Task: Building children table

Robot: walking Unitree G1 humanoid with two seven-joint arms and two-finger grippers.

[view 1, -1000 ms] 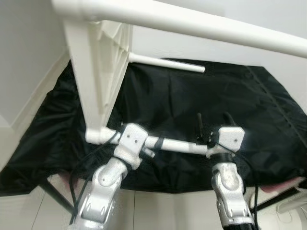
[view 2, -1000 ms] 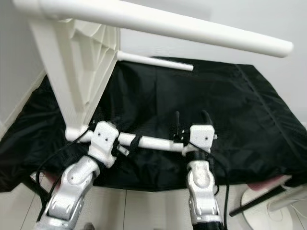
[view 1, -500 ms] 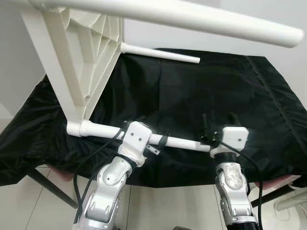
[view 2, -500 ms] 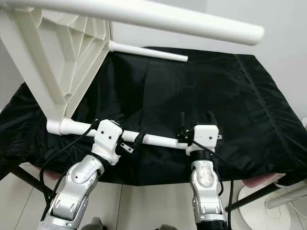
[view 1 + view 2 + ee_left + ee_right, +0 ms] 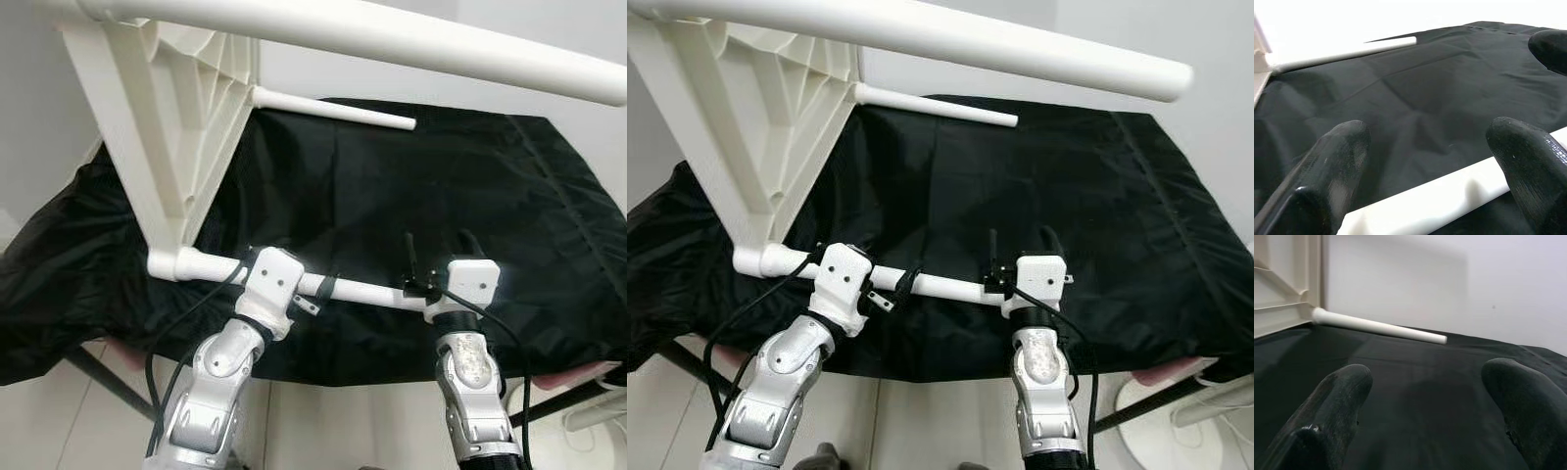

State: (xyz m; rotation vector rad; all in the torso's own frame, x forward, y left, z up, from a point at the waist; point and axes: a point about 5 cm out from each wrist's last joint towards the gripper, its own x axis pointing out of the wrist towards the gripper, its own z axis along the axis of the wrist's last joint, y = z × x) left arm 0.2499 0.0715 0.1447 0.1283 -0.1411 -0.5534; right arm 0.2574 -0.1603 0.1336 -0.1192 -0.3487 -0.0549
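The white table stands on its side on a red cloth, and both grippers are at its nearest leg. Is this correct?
Not quite: the cloth is black, not red, as the left eye view shows. The white table does stand on its side on it, with the left gripper and right gripper at the nearest leg.
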